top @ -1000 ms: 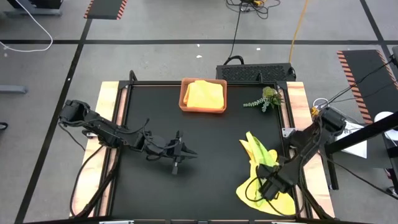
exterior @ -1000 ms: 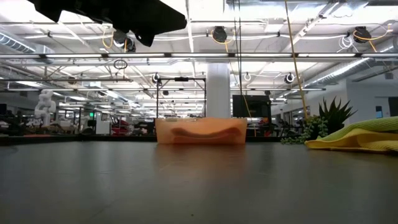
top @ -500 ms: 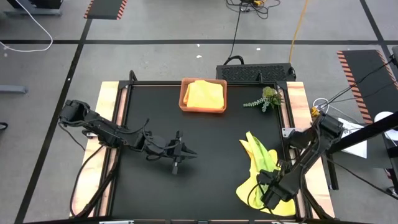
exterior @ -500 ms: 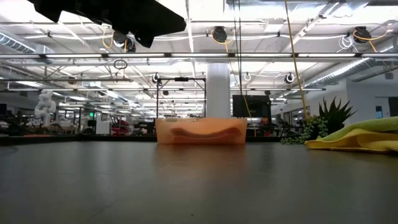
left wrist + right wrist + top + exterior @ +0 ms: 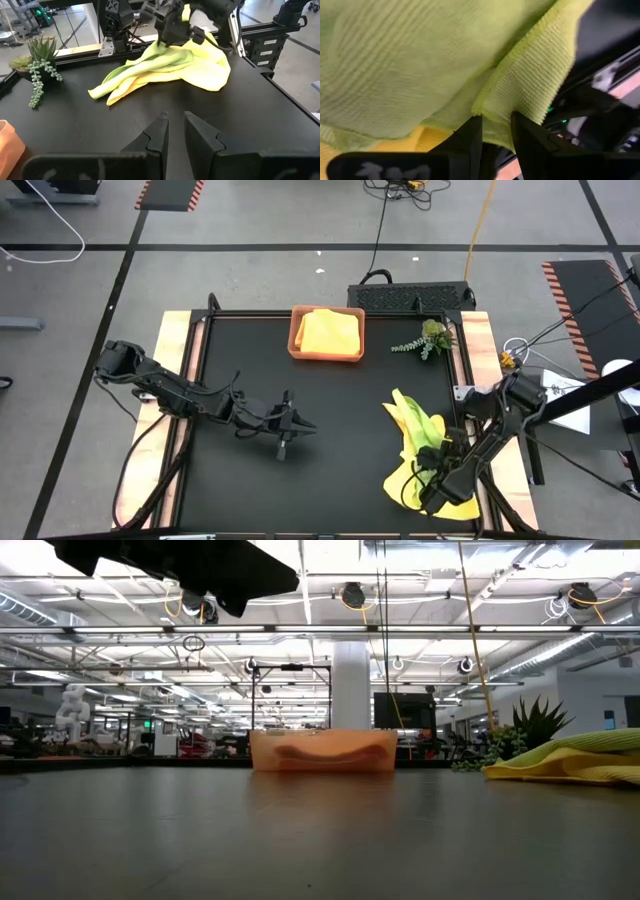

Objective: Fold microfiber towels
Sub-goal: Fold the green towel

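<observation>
A lime green towel (image 5: pixel 412 428) lies crumpled over a yellow towel (image 5: pixel 400 485) at the table's near right; both rest on the tabletop, and the pile also shows in the low view (image 5: pixel 575 758). My right gripper (image 5: pixel 430 488) stands on the pile's near part, pointing steeply down, shut on the lime cloth; it also shows in the left wrist view (image 5: pixel 169 41). My left gripper (image 5: pixel 303 425) hangs above the table's middle left, pointing right, its fingers (image 5: pixel 161 134) a narrow gap apart with nothing between them. A folded yellow-orange towel (image 5: pixel 328 332) lies in the orange tray (image 5: pixel 296 340). My right gripper pinches a folded edge of the lime green towel (image 5: pixel 494 109) between its two fingers (image 5: pixel 470 137). The fingers come from above, slanting down from the table's right. The cloth rises slack to the fingers (image 5: pixel 175 52) while the rest of it lies on the yellow towel and the table.
The orange tray stands at the table's far middle (image 5: pixel 322 752). A small green plant sprig (image 5: pixel 428 338) lies at the far right. Bare black tabletop (image 5: pixel 330 470) stretches between the two grippers. Wooden side rails (image 5: pixel 478 350) and a frame edge the table.
My right gripper has tipped more steeply downward, rolled a little and sunk slightly over the near part of the pile, keeping its hold. The lime towel's bunched part near the fingers has shifted a little with it; the rest of the pile has shifted slightly too.
</observation>
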Available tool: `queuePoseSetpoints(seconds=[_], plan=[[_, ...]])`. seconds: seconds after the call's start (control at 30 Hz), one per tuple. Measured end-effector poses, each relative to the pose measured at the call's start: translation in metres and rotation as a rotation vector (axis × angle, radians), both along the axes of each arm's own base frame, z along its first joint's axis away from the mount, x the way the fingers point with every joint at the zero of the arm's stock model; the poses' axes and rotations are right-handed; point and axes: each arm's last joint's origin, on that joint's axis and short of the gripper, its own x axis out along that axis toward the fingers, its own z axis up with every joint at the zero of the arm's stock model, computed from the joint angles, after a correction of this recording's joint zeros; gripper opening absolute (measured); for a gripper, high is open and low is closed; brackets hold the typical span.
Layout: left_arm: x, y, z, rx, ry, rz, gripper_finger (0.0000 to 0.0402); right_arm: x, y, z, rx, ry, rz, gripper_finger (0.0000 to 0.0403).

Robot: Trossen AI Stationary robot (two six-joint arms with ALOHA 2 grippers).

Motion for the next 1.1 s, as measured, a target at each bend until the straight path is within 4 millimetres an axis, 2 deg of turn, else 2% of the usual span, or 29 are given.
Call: queuePoseSetpoints(seconds=[0.33,0.43,0.57,0.63,0.87,1.1], plan=[[-0.001,0.000,-0.002,0.003,0.017,0.001,0.0062,0.001,-0.008,0.014,-0.088,-0.170,0.056,0.0089],[-0.001,0.000,-0.002,0.003,0.018,0.001,0.0062,0.001,-0.009,0.015,-0.103,-0.175,0.054,0.0070],[0.001,0.000,-0.003,0.003,0.018,0.001,0.0062,0.000,-0.011,0.016,-0.123,-0.173,0.040,0.0018],[0.002,0.000,-0.007,0.009,0.030,0.006,0.0062,0.000,-0.011,0.016,-0.127,-0.171,0.041,0.0006],[0.013,0.004,-0.026,0.033,0.060,0.061,0.0062,-0.004,-0.017,0.022,-0.222,-0.157,0.014,0.0001],[0.024,0.010,-0.043,0.032,0.051,0.088,0.0062,-0.005,-0.024,0.037,-0.228,-0.324,-0.021,0.0000]])
